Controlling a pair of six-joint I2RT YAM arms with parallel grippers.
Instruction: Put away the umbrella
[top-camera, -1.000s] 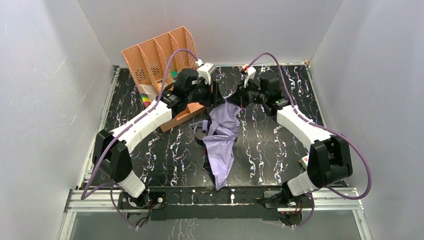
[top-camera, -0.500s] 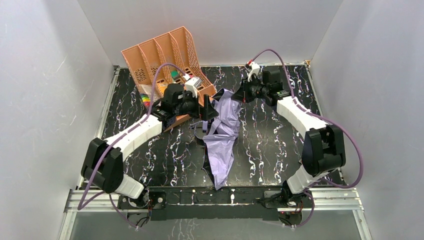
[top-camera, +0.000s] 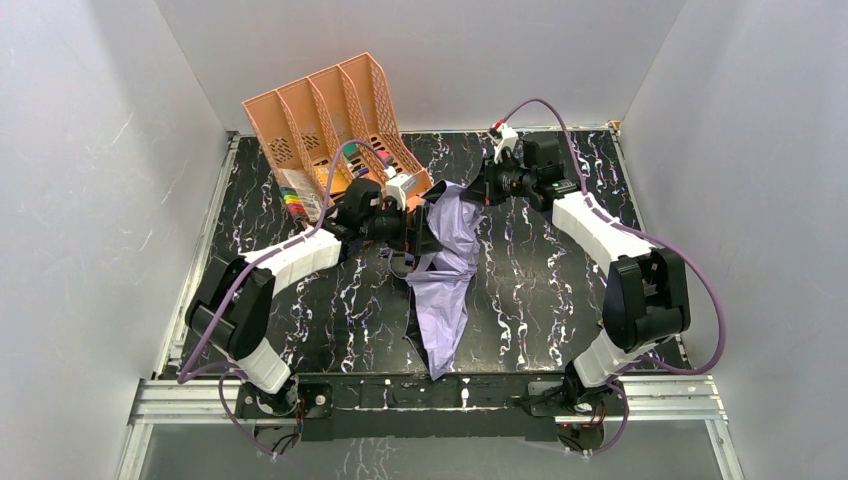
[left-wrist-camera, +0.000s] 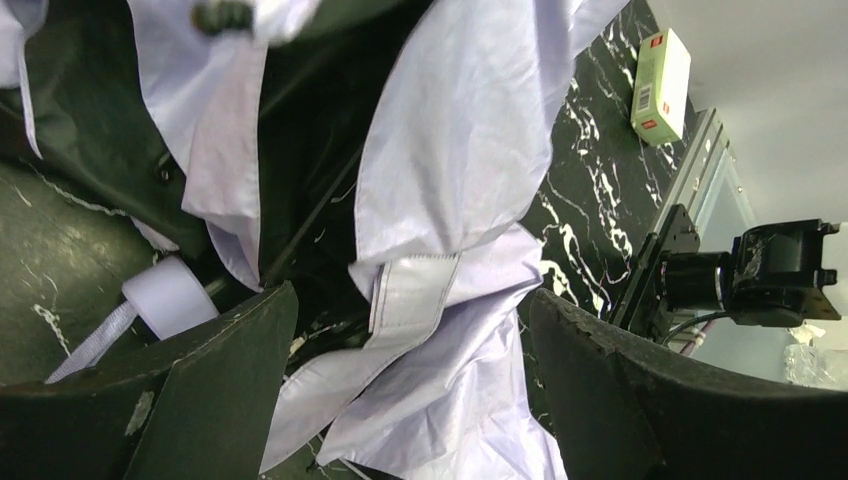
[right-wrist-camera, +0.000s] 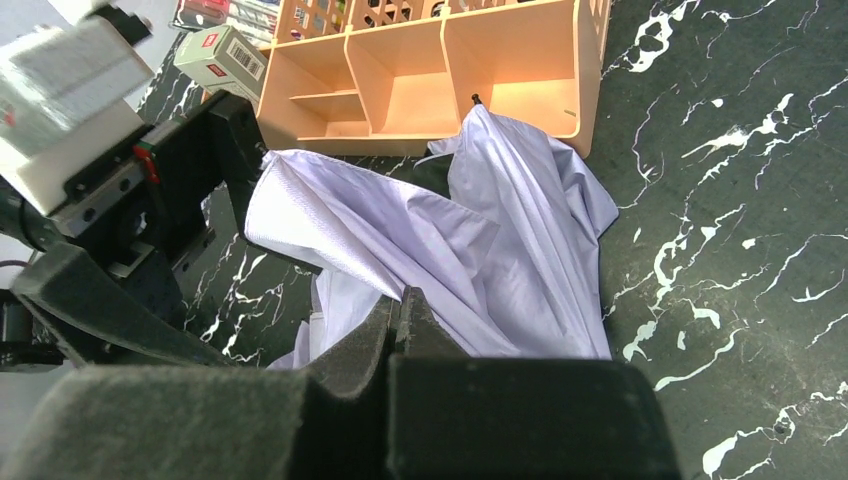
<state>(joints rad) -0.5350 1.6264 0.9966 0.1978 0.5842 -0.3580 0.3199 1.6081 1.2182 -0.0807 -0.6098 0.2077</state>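
1. Sprawling down the middle of the top view, the pale lavender fabric compact umbrella (top-camera: 445, 300) lies loose on the black marbled table (top-camera: 540, 290), its far end near the peach plastic file organiser (top-camera: 320, 115) at upper left.
2. The right gripper (right-wrist-camera: 400, 300) is pinched tight on a fold of canopy; the left gripper (left-wrist-camera: 408, 305) gapes wide, holding nothing, fabric between its jaws.
3. Risk: pulled by one fold, the thin cloth may slip free or bunch.

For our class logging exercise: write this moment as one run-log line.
umbrella: loose, not stowed | left pincer: open, astride umbrella | right pincer: shut on umbrella
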